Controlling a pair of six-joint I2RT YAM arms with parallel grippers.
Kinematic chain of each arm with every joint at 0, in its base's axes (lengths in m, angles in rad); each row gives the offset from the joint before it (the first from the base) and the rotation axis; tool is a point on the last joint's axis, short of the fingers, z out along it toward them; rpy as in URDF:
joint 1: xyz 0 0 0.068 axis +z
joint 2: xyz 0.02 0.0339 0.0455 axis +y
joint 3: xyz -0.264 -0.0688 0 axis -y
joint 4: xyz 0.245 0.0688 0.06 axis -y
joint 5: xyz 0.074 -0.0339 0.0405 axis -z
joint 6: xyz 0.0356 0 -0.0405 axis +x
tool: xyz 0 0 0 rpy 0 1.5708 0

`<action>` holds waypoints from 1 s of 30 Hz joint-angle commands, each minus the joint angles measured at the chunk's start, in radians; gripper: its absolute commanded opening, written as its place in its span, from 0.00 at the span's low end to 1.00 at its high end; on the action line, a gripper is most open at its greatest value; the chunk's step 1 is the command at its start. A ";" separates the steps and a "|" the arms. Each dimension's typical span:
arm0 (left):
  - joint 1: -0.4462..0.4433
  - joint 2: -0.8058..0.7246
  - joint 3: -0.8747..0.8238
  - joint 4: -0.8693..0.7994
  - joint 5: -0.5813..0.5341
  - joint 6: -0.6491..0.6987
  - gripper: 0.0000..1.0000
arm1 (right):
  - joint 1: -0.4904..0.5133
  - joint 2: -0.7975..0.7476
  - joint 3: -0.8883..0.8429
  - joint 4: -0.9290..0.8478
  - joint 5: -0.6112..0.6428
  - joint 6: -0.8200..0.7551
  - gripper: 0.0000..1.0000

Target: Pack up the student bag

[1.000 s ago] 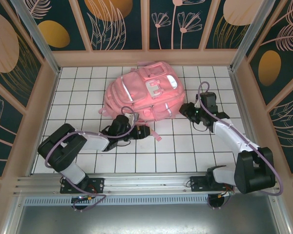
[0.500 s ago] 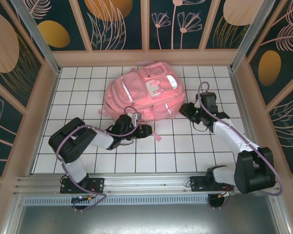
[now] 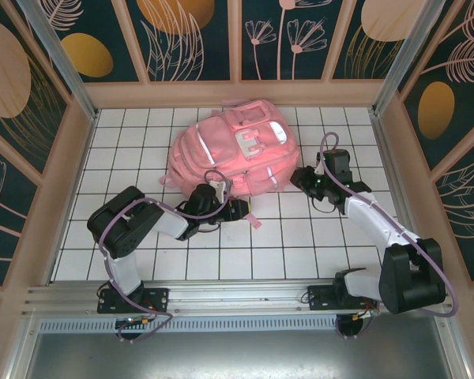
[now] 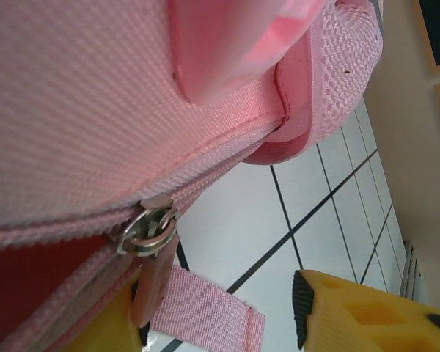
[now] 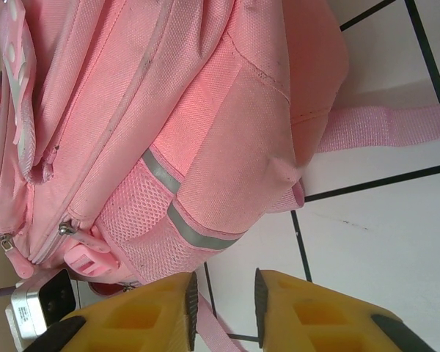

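White tiled table (image 3: 142, 260) underneath, and on it, toward 12 o'clock of centre, the student bag (image 3: 233, 150): pink, lying flat, front pockets up, near edge turned to both arms, probably for easy reach of the zip.

At the bag's 4 o'clock corner, right gripper (image 3: 299, 175), jaws narrow but apart, beside the mesh side pocket (image 5: 143, 220). Seemingly posted to steady the bag. No hold on the thin strap there.

At the bag's 6 o'clock edge, left gripper (image 3: 238, 211), jaws apart, yellow fingers (image 4: 359, 319) flanking the zipper pull (image 4: 148, 231) and pink webbing tab (image 4: 205, 315). Nothing pinched yet; likely placed for drawing the zip.
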 commanded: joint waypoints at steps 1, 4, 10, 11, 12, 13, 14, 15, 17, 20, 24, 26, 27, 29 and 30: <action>0.007 0.020 0.034 0.019 -0.007 0.011 0.51 | 0.000 -0.033 -0.011 -0.022 -0.014 -0.022 0.29; 0.011 0.024 0.035 0.013 -0.024 0.013 0.40 | 0.000 -0.034 -0.008 -0.022 -0.017 -0.021 0.28; 0.022 0.000 0.005 0.002 -0.037 0.025 0.14 | 0.027 -0.009 -0.003 0.004 -0.030 0.004 0.30; 0.022 -0.006 -0.001 0.003 -0.034 0.028 0.09 | 0.042 0.004 0.002 0.009 -0.027 0.018 0.31; 0.024 -0.009 -0.006 0.003 -0.029 0.030 0.06 | 0.056 0.017 0.003 0.018 -0.030 0.034 0.32; 0.024 -0.015 -0.010 0.003 -0.024 0.032 0.02 | 0.072 0.034 0.006 0.033 -0.037 0.056 0.33; 0.024 -0.023 -0.014 0.003 -0.017 0.033 0.00 | 0.093 0.051 0.006 0.050 -0.044 0.084 0.37; 0.024 -0.030 -0.018 0.001 -0.008 0.034 0.00 | 0.113 0.065 0.007 0.070 -0.045 0.109 0.43; 0.023 -0.047 -0.027 -0.008 0.003 0.038 0.00 | 0.173 0.106 0.015 0.105 -0.033 0.173 0.51; 0.023 -0.075 -0.035 -0.026 0.012 0.051 0.00 | 0.240 0.169 0.030 0.153 -0.008 0.282 0.59; 0.024 -0.108 -0.034 -0.047 0.033 0.062 0.00 | 0.280 0.238 0.015 0.259 0.006 0.418 0.69; 0.024 -0.124 -0.034 -0.048 0.045 0.062 0.00 | 0.287 0.265 0.014 0.295 0.025 0.457 0.67; 0.024 -0.126 -0.035 -0.048 0.055 0.062 0.00 | 0.289 0.276 0.013 0.337 0.023 0.466 0.65; 0.023 -0.155 -0.037 -0.046 0.074 0.060 0.00 | 0.290 0.296 0.023 0.371 0.049 0.458 0.60; 0.023 -0.165 -0.039 -0.047 0.083 0.058 0.00 | 0.288 0.305 0.028 0.382 0.063 0.452 0.55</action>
